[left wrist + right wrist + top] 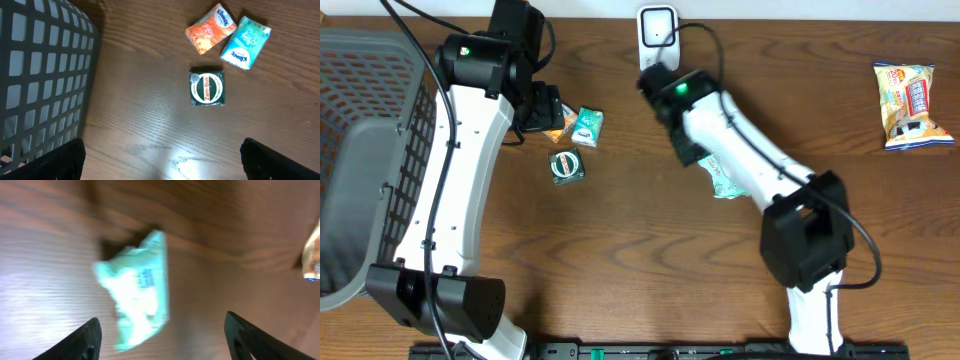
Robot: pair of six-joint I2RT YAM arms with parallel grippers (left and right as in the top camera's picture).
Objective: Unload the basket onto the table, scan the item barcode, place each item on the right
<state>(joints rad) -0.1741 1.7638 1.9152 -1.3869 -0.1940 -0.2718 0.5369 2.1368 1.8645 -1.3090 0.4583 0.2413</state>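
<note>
Lying blurred, perhaps loose, between spread right fingers (85, 340), a pale green packet (137, 287); left fingers (55, 162) likewise spread, tips only.

Table (620, 260): I see brown wood, with a darker grain running across it.
Basket (415, 130): dark grey, and its wall has a grid of square holes.
Scanner (658, 28): white.
Packet (136, 287): pale mint green with a small blue print, which is blurred for me.
Snack bag (914, 105): yellow and orange, with a red and white panel.
Small box (206, 88): dark green, with a white oval ring and red letters.
Orange pack (210, 29): orange with a white patch.
Turquoise pack (245, 42): turquoise and white.
Left arm (455, 190) and right arm (745, 150): I see white shells with black joints.
</note>
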